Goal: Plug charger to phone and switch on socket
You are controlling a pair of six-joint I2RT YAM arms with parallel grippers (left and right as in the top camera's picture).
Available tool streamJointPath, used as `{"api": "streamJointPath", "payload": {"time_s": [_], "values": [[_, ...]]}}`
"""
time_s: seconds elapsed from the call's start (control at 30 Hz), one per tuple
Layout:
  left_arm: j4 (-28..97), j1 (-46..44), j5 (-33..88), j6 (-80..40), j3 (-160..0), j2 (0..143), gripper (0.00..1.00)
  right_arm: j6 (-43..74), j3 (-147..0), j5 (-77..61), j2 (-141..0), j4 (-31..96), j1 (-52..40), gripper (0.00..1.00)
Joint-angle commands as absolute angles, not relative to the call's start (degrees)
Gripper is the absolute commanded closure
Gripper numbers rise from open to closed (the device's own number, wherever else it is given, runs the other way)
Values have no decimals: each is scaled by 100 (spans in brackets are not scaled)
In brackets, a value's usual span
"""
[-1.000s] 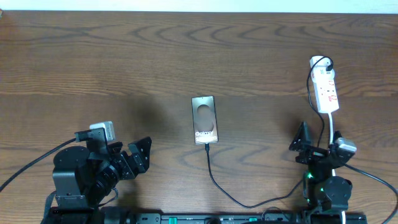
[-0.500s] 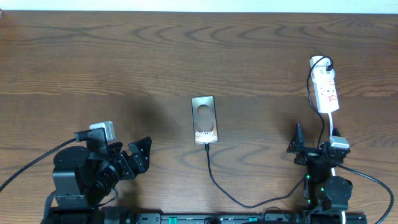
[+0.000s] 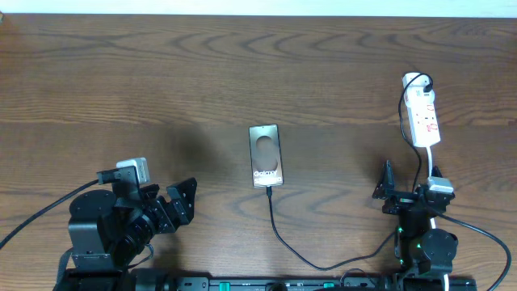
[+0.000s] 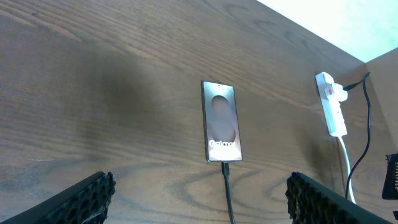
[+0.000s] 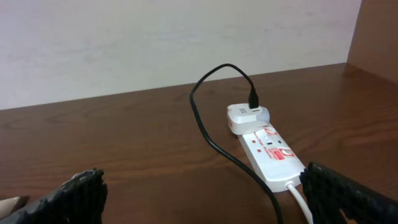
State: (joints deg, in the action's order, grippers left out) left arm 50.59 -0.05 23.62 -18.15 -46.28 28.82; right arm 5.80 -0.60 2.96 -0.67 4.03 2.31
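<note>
**A:** What's on the wooden table [image 3: 121, 73]?
**B:** An arm at each near corner. The left gripper [image 4: 199, 200] has its fingers spread wide, holding nothing, and so does the right gripper [image 5: 205, 196].
**A:** And the socket [image 3: 423, 120]?
**B:** Far right (a black lead enters its far end), well apart from the phone [image 3: 266, 155], which lies face up mid-table.
**A:** The charger [image 3: 279, 230]?
**B:** Its tip meets the phone's near edge, and the cable curves toward the right arm's base.
</note>
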Motion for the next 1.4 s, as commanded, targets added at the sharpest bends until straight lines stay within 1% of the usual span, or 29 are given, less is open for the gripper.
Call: {"api": "streamJointPath", "payload": {"time_s": [0.0,0.27,0.37,0.43,0.53,0.7,0.8,0.97,1.07,1.2,1.27,1.37], "values": [[5054,21,2327,-1761,-4609,2873,10,506,-32,261,-32,405,259,1],[5076,38,2327,-1758,-4606,2781,10,506,-30,261,-32,405,259,1],[5489,56,1662,-1481,-4552,2482,10,506,-32,261,-32,405,259,1],[5424,-19,1520,-1479,-4281,2108,10,506,-30,261,-32,403,259,1],[4947,-75,1177,-1426,-3785,1514,10,508,-30,261,-32,405,259,1],[3909,-73,1087,-454,-2722,600,10,506,-30,261,-32,405,259,1],[3468,-73,1085,-298,-2228,307,10,508,-32,261,-32,405,259,1],[2694,-73,1083,16,-1544,71,10,508,-32,261,-32,403,259,1],[1931,-73,1085,263,-985,8,10,508,-30,261,-32,403,259,1],[1009,-73,1083,279,-301,8,10,508,-32,261,-32,403,259,1],[808,-73,1037,410,-250,8,10,506,-30,261,-32,403,259,1],[775,-73,637,447,-215,8,10,508,-32,261,-32,405,259,1]]}}
